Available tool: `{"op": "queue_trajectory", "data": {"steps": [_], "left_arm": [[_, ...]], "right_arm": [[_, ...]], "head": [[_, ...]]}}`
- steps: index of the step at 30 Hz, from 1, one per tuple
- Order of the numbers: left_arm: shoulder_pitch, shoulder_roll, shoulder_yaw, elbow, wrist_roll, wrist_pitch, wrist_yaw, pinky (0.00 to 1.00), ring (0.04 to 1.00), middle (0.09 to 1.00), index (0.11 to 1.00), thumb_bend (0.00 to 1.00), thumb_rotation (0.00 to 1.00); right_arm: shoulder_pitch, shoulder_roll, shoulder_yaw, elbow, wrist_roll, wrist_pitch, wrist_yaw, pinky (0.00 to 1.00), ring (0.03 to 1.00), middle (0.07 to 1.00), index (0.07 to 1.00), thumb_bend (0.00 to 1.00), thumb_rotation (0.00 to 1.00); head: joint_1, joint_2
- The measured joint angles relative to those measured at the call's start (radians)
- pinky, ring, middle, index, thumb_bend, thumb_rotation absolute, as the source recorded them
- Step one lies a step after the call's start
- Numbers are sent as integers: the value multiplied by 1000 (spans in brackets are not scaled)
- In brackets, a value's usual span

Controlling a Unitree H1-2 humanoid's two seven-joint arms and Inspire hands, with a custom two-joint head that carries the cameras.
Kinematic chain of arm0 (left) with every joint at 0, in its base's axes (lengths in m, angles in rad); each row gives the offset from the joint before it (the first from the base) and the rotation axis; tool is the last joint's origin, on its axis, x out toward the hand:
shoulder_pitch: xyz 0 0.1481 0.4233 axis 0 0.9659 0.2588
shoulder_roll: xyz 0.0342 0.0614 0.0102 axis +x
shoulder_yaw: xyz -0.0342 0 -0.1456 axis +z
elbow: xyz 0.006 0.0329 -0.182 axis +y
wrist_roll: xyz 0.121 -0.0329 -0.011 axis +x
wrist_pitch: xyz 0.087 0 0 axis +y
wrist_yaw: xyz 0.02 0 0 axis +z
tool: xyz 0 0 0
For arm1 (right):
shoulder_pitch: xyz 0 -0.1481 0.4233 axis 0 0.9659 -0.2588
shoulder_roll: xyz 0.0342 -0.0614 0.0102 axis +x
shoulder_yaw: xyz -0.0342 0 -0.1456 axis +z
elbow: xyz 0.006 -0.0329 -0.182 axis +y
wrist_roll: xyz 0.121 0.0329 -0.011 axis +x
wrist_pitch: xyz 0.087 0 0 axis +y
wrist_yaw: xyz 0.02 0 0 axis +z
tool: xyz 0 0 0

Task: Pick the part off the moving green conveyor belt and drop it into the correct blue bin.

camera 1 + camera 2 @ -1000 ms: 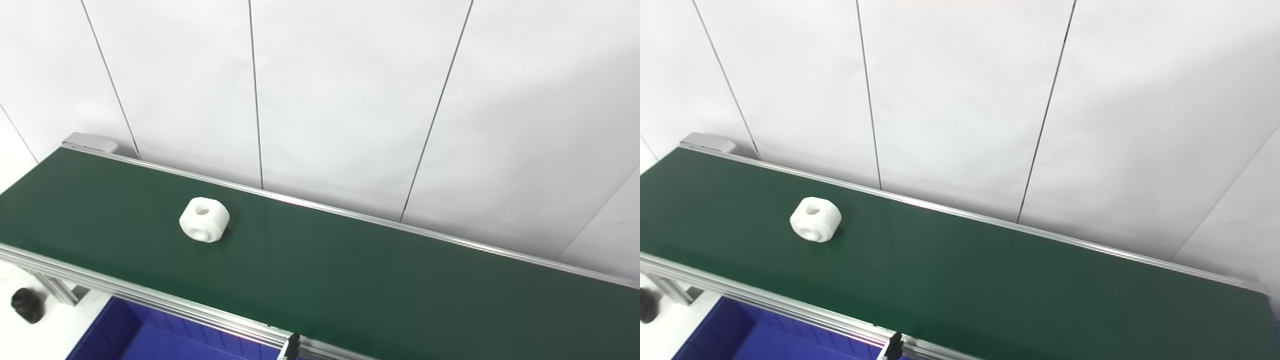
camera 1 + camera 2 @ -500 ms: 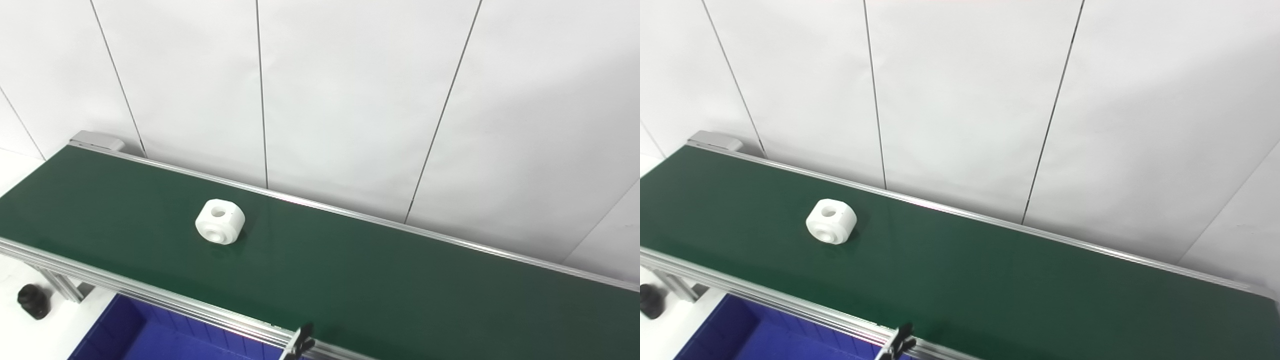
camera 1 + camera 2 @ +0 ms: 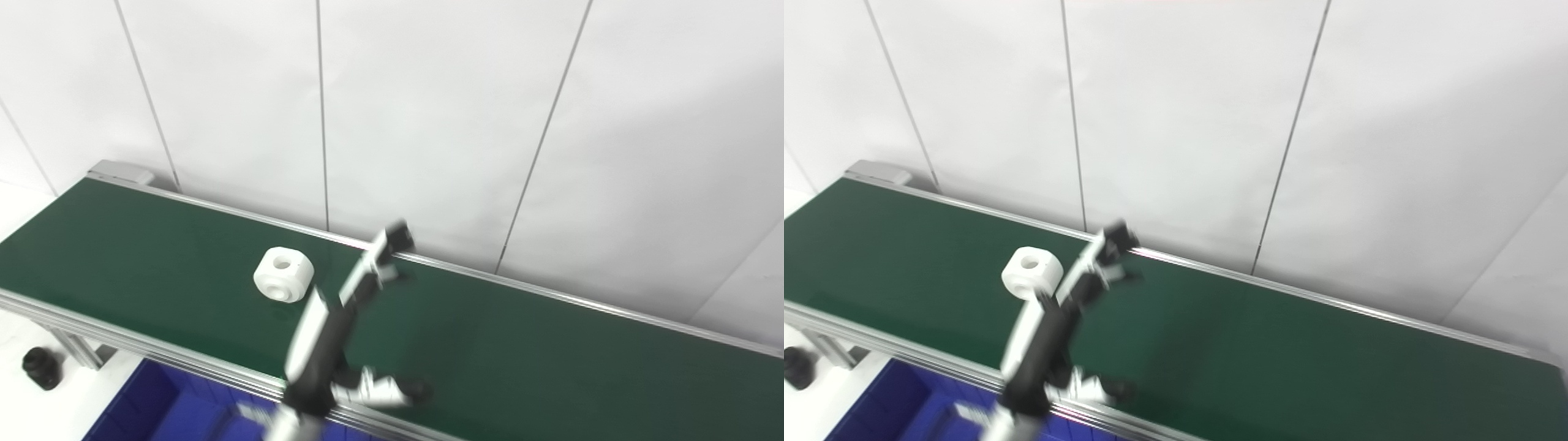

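**Reach under way, part not yet grasped**

The white part (image 3: 283, 275), a chunky ring with a hole through its top face and another on its side, lies on the green conveyor belt (image 3: 520, 349), about midway between the belt's near and far rails. Nothing touches it. It sits just to the left of the extended fingers (image 3: 386, 248), close but clearly apart from them.

The one hand in view (image 3: 343, 318) comes up over the belt's near rail from the bottom edge, left of centre. I take it for the left hand, though motion blur and the cropped arm leave that uncertain. Its fingers are spread, the long ones stretching toward the far rail and the thumb splayed out low to the right, so it holds nothing. The right hand is out of sight.

The blue bin (image 3: 159, 410) lies below the near rail, down and left of the fingers. Only one corner shows, so which bin is the correct one cannot be judged. A small black object (image 3: 41, 367) rests on the white tabletop further left.

This reads as the approach step. The next move seemingly calls for swinging the fingers left over the part, allowing for the belt's travel, then closing on its sides before lifting it clear.
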Motion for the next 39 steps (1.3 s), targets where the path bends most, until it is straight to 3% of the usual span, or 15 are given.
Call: {"op": "queue_trajectory", "data": {"steps": [3,5,12,19,26,39], "left_arm": [[-35,41,21,-5,9,73,-66,967,997,999,1000,930,553],[-83,72,37,-2,47,98,-105,954,997,998,990,908,562],[-306,279,71,151,210,77,-195,995,989,977,951,960,529],[-419,395,28,324,301,63,-289,967,955,958,934,1000,474],[-476,462,-12,445,347,59,-339,914,935,940,928,1000,420],[-504,471,-95,635,352,85,-470,936,954,958,953,1000,457]], "right_arm": [[-4,0,4,0,-1,0,1,1000,1000,1000,1000,985,1000],[-8,2,8,0,-1,0,1,1000,1000,1000,1000,989,1000],[-1,1,9,-1,2,0,1,1000,1000,1000,1000,986,1000],[-4,1,9,-3,2,0,1,1000,1000,1000,1000,981,1000],[-1,2,12,-13,3,2,1,1000,1000,1000,1000,977,1000],[10,3,19,-32,9,24,1,1000,1000,1000,1000,967,1000]], "head": [[0,-2],[-2,-3],[0,0],[3,3],[0,14],[-6,26]]}}
